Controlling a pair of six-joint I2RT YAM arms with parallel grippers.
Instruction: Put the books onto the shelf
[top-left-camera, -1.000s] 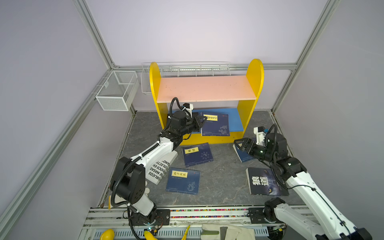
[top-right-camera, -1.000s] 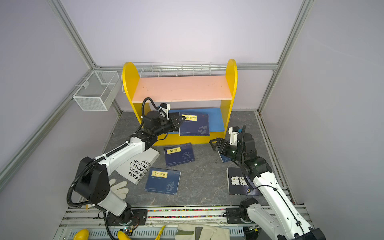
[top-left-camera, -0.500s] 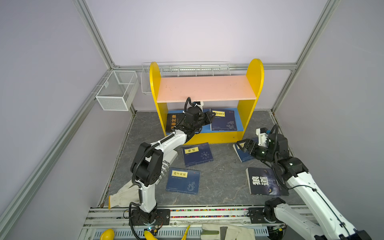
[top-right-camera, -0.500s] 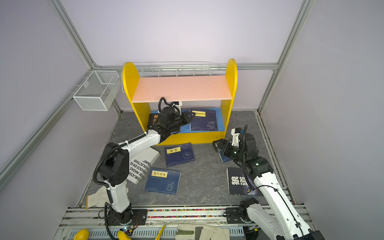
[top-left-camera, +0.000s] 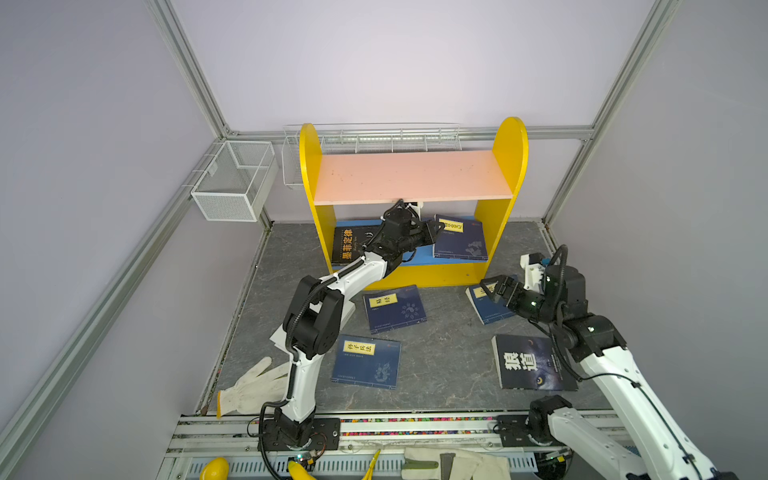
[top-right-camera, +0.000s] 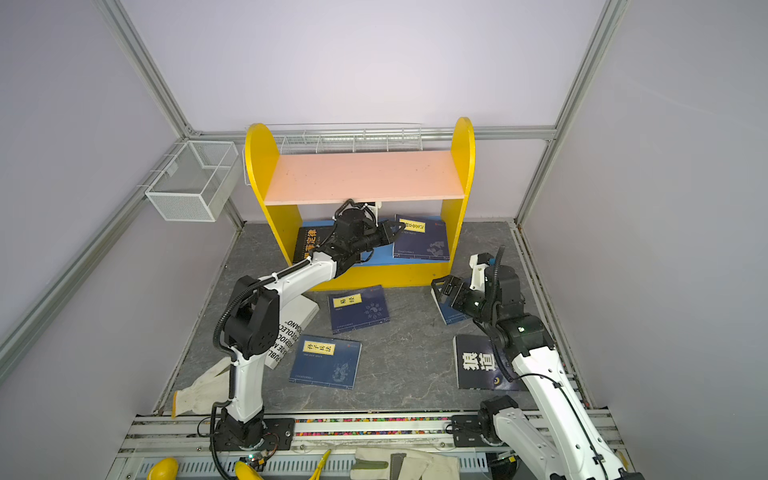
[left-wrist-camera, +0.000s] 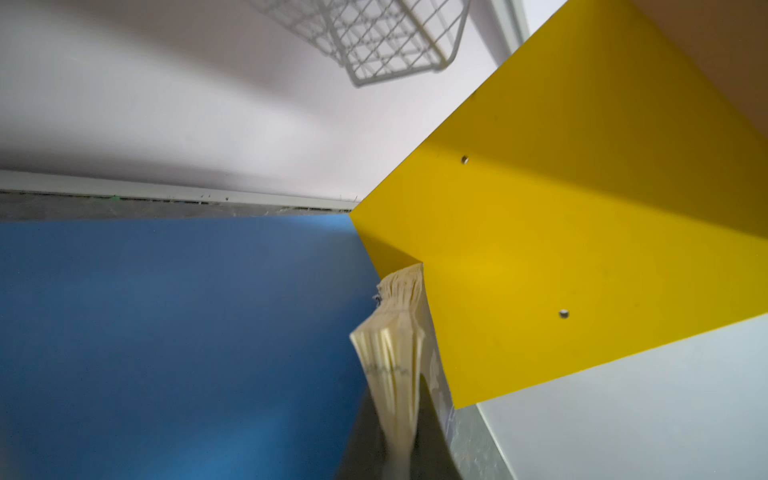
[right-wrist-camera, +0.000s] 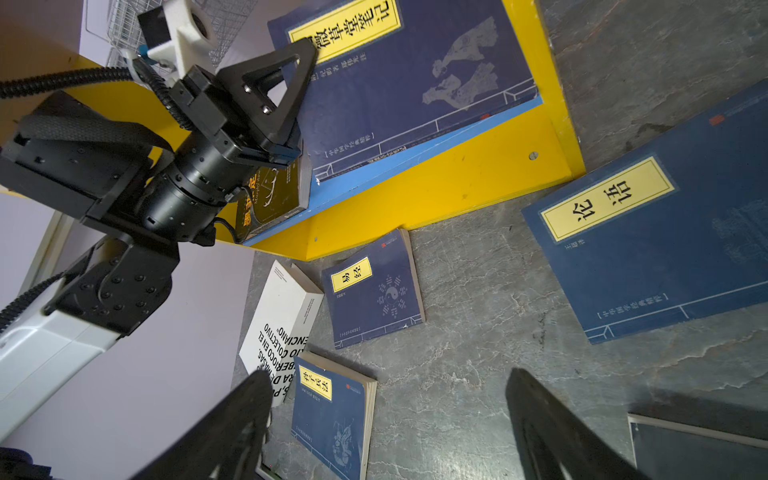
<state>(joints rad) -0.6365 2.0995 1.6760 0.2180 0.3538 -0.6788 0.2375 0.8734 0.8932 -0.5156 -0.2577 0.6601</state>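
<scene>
Overhead, in both top views, the left gripper reaches under the pink board of the shelf. It is clamped shut on the far left corner of a navy book set on the blue board at the shelf's right end. The right gripper hangs wide open and empty over a second navy paperback on the floor, right of the shelf.

From the left wrist, the navy book shows fanned, sagging page edges: thin, light, floppy. I judge that a corner pinch lets it droop and that a hold nearer the spine would steady it.

From the right wrist, the spread fingers frame the floor, and the second navy paperback lies flat. Its smooth cover looks slippery, so an edge probably needs lifting before any pinch.
</scene>
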